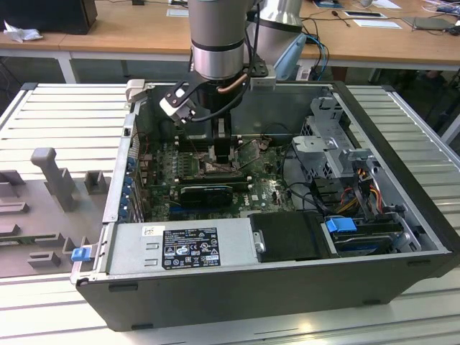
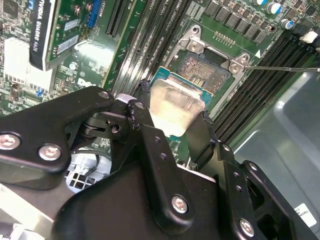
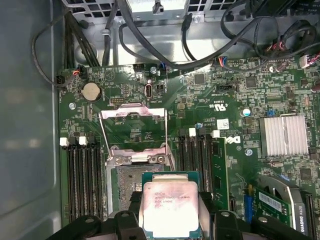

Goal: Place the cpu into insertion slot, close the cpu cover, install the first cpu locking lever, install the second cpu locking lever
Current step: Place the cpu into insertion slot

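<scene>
the claw [image 2: 174, 109] is clamped on the cpu [image 2: 172, 97]. its black fingers [image 2: 150, 137] pinch two opposite edges and leave the pale metal top bare between them. directly past the fingertips lies the insertion slot [image 3: 131, 186]. in both wrist views the chip overlaps the slot's nearer edge, while the gold-brown centre beyond it lies uncovered. whether the chip touches the socket i cannot tell.

just beyond the slot the cpu cover [image 3: 132, 113] stands swung up off it, a thin grey frame with its middle cut out. the thin locking levers [image 3: 102, 136] run along its two sides. rows of long black memory slots [image 3: 82, 175] flank the claw and the socket on both sides, close to the fingers.

off to one side of the claw, past one bank of slots, sits a graphics card [image 2: 42, 30]. farther out on that side is a ribbed silver heatsink [image 3: 282, 135]. beyond the raised cover are a coin battery [image 3: 91, 91] and a tangle of black cables [image 3: 175, 60] draped along the board's far edge.

in the exterior view the arm [image 1: 215, 36] reaches straight down into the open computer case [image 1: 251, 295]. the power supply [image 1: 180, 248] lies well clear of the claw along the case wall, with a blue-tabbed drive bay [image 1: 341, 224] beside it.
</scene>
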Robot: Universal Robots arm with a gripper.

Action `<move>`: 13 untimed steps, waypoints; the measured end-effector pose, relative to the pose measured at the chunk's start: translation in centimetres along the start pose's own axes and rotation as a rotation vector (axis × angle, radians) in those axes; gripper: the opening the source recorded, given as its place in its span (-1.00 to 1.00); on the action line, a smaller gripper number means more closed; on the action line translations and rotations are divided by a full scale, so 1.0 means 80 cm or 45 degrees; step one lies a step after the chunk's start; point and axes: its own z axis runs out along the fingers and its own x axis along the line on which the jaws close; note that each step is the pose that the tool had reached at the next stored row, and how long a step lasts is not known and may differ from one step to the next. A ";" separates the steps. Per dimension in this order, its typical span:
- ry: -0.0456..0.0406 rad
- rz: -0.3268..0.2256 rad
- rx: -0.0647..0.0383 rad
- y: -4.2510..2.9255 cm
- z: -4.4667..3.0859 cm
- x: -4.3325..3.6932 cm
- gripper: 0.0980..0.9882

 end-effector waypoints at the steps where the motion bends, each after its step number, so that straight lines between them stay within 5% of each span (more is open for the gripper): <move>1: 0.001 -0.008 0.000 -0.0001 0.0013 0.001 -0.04; 13: 0.004 -0.048 0.001 -0.0009 0.0108 0.012 -0.04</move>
